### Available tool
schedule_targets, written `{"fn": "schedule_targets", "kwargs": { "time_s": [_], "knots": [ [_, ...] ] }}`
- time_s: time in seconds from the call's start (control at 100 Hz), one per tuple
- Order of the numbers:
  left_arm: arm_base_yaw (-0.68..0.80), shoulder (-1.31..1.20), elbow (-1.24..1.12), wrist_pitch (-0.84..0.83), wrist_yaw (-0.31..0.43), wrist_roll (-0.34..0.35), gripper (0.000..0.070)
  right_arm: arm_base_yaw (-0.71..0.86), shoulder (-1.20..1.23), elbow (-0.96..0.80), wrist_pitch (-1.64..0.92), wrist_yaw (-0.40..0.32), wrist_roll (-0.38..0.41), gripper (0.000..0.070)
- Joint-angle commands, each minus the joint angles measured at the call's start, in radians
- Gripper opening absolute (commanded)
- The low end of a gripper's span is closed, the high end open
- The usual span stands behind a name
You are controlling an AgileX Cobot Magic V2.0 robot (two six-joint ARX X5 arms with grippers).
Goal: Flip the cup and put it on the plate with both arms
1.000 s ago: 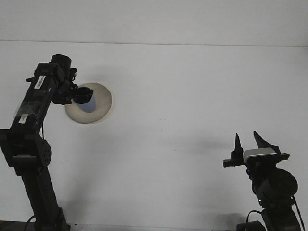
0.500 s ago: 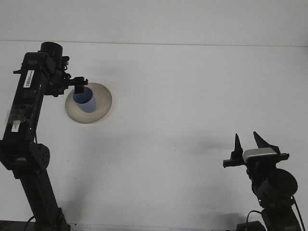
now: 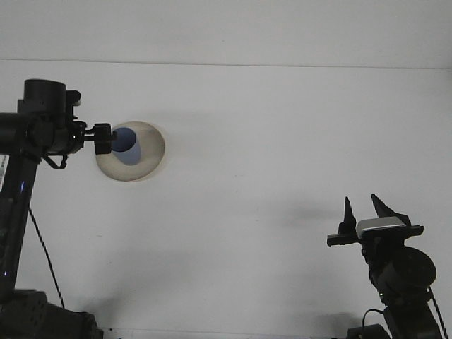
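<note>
Your blue cup: upright on plate | left gripper: raised well above plate's left side, state unclear | right gripper: far from plate, fingers apart

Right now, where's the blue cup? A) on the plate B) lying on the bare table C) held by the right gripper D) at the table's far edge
A: the blue cup sits on the beige plate, with the left gripper raised well above it, to the left; the right gripper is open and far off.

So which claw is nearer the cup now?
Left. The left claw is up in the air, to the cup's left; the right claw is far off, near the table's front right.
</note>
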Motion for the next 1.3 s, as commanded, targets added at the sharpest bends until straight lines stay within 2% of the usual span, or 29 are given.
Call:
{"fn": "schedule_targets", "kwargs": {
  "time_s": [0.0,0.2,0.42,0.62,1.01,1.08,1.11,1.16,1.22,1.26,1.29],
  "knots": [
    [-0.01,-0.092,-0.116,0.064,-0.003,-0.017,0.0463,0.001,0.004,0.004,0.008,0.003,-0.001,0.0377],
    [-0.023,-0.404,-0.493,0.301,-0.003,-0.045,0.0463,0.001,0.004,0.004,0.008,0.003,-0.001,0.0377],
    [-0.023,-0.714,-0.839,0.566,-0.003,-0.044,0.0464,0.001,0.004,0.004,0.007,0.003,-0.001,0.0377],
    [-0.027,-0.984,-1.131,0.814,-0.003,0.011,0.0464,0.001,0.004,0.004,0.007,0.003,0.0,0.0377],
    [-0.027,-1.128,-1.194,0.863,-0.003,0.011,0.0463,0.001,0.004,0.004,0.008,0.003,0.0,0.0377],
    [-0.027,-1.134,-1.194,0.864,-0.003,0.011,0.0454,0.001,0.004,0.004,0.008,0.003,0.0,0.034],
    [-0.027,-1.134,-1.194,0.864,-0.003,0.011,0.0435,0.001,0.004,0.004,0.008,0.003,0.0,0.029],
    [-0.027,-1.134,-1.194,0.863,-0.003,0.011,0.0358,0.001,0.004,0.004,0.008,0.003,0.0,0.0167],
    [-0.027,-1.134,-1.194,0.855,-0.003,0.011,0.0177,0.001,0.004,0.004,0.008,0.003,0.0,0.0008],
    [-0.027,-1.134,-1.194,0.845,-0.003,0.011,0.0009,0.001,0.004,0.004,0.009,0.003,0.0,0.0],
    [-0.027,-1.134,-1.194,0.84,-0.003,0.01,0.0004,0.001,0.004,0.004,0.009,0.003,0.0,0.0]
  ]
}}
